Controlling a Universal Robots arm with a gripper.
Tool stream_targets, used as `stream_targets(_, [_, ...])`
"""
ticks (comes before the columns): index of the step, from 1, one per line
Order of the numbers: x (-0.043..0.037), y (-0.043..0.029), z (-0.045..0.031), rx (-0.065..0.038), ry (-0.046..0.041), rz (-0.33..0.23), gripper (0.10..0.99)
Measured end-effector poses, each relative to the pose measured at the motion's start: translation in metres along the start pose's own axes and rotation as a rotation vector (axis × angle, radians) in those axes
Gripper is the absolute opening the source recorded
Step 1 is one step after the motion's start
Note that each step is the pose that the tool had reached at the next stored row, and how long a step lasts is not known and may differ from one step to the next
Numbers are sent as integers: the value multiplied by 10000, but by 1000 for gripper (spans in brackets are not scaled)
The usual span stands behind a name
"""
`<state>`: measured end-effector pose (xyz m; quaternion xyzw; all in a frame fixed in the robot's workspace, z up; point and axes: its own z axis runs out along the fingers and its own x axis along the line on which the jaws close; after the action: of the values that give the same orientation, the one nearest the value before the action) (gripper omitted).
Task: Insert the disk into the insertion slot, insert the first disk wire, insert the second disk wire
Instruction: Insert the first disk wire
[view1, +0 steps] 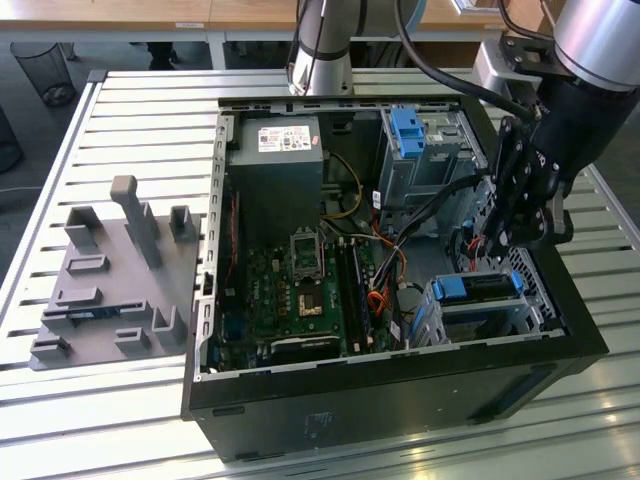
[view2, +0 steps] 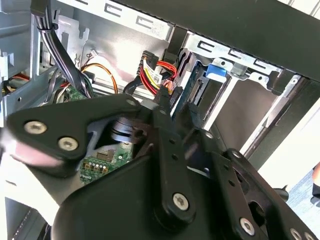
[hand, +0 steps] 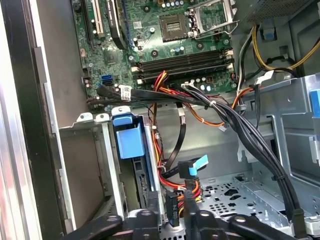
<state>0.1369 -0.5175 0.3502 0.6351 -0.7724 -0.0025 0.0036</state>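
The disk (view1: 478, 288), in its blue carrier, sits inside the insertion slot (view1: 432, 318), the low perforated cage at the case's front corner on the exterior view's right. Its blue handle (hand: 128, 137) shows in both wrist views (view2: 216, 70). My gripper (view1: 488, 250) reaches down into the case just behind the disk. The fingers (view2: 163, 107) are open around a black connector (hand: 172, 207) with red and yellow wires (view2: 156, 75), at the disk's rear edge. A second black wire with a blue tab (hand: 196, 166) lies loose close by.
The taller grey cage with another blue tray (view1: 408, 130) stands behind the arm. A thick black cable bundle (hand: 250, 135) crosses beside the gripper. The power supply (view1: 275, 165) and motherboard (view1: 300, 290) take up the case's left half. A grey fixture (view1: 110, 270) lies on the slatted table.
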Motion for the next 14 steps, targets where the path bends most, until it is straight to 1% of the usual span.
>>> stream_targets(1, [-2,-1,4,0,0,-1,278])
stream_targets(2, [-3,-2,6,0,-1,0,278])
stream_targets(4, [-3,-2,8,0,1,-3,169])
stream_targets(5, [-3,-2,9,0,2,-69,169])
stream_targets(10, [-3,-3,15,2,6,-867,169])
stream_targets(14, [2,-3,25,20,4,-1013,169])
